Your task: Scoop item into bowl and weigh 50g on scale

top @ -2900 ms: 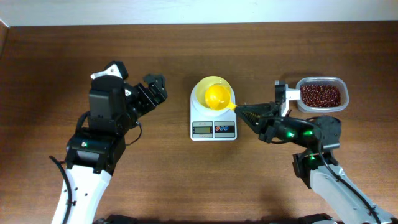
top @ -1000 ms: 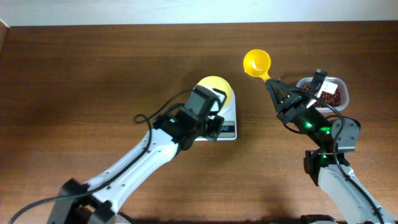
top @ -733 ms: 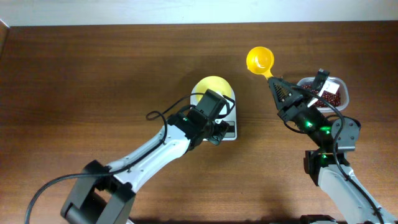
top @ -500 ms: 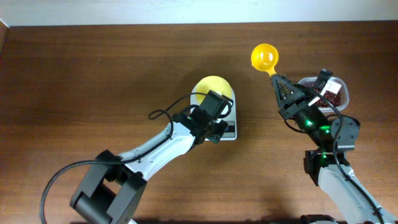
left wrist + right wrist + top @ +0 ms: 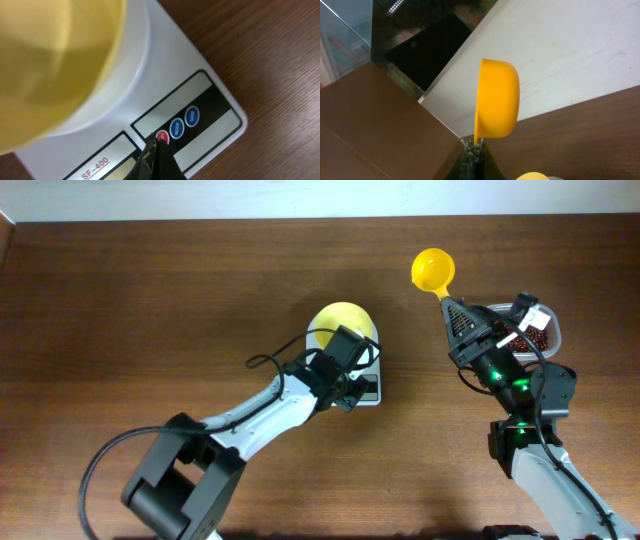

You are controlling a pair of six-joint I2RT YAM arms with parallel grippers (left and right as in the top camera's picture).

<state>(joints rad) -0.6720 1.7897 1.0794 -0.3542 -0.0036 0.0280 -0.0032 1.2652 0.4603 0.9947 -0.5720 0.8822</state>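
Observation:
The pale yellow bowl (image 5: 343,326) stands on the white scale (image 5: 372,366). My left gripper (image 5: 349,388) is shut and empty over the scale's front edge. In the left wrist view its tip (image 5: 152,146) touches the red button (image 5: 163,135), next to two blue buttons (image 5: 176,128); the bowl (image 5: 50,60) fills the upper left. My right gripper (image 5: 456,313) is shut on the handle of a yellow scoop (image 5: 433,270), held tilted in the air far right of the bowl; its cup (image 5: 497,97) is open side up. The beans (image 5: 538,336) lie in a clear tub (image 5: 551,320), partly hidden by my right arm.
The white wall edge (image 5: 300,200) runs along the far side of the brown table (image 5: 150,300). My left arm's cable (image 5: 268,362) loops just left of the scale. The tub sits close behind my right wrist.
My left arm swung in from the left and put its shut tip on the scale's buttons. My right gripper carried the scoop from over the bowl up and to the right.

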